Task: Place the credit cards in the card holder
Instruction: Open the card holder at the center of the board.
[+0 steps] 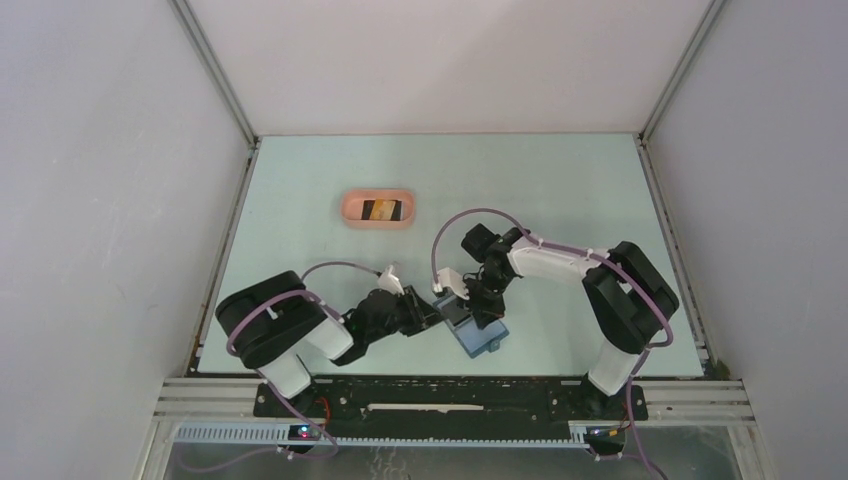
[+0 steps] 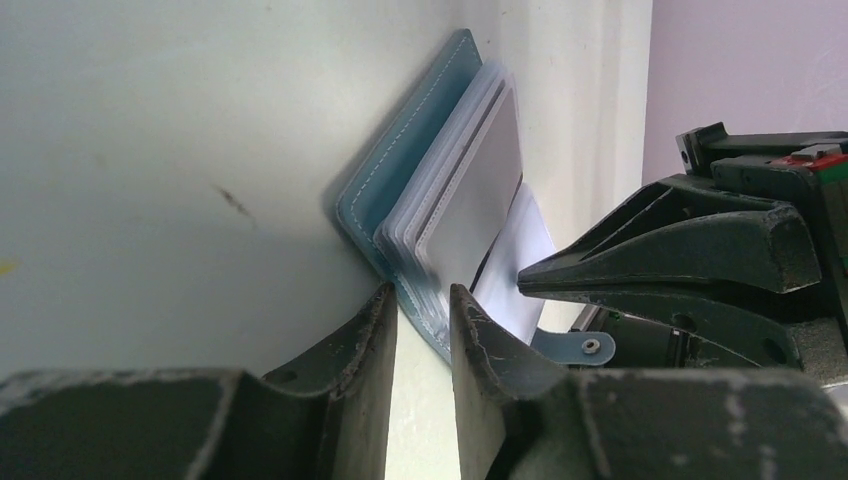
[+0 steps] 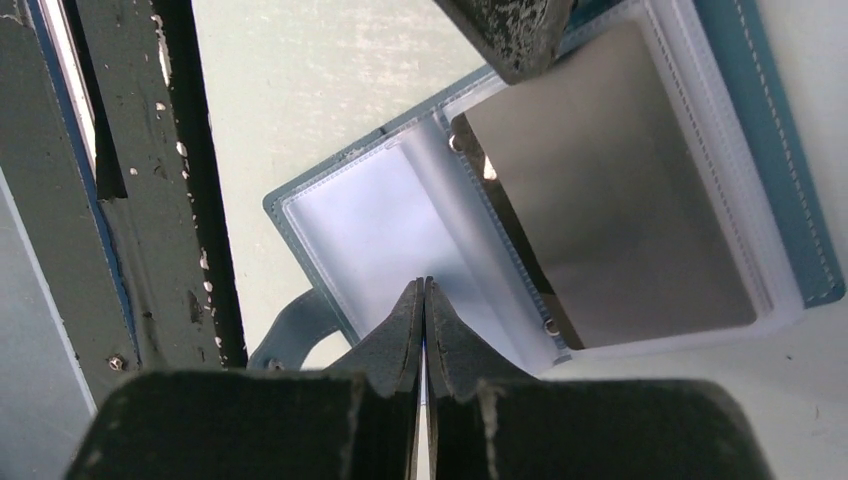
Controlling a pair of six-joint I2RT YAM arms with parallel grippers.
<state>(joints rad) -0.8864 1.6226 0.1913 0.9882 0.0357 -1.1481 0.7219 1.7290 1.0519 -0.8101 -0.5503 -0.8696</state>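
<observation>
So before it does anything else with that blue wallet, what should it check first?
1. The card holder lies open on the table: ok.
2. The right gripper is shut over a clear sleeve, not holding it apart from the other pages: not ok.
3. That sleeve looks empty, so it has room for a card: ok.
4. The left gripper has the holder's edge between its jaws, but whether it clamps it firmly: cannot tell.
5. A card in a gripper, ready to slide in: not ok. The credit cards lie in the pink tray, away from both grippers.
</observation>
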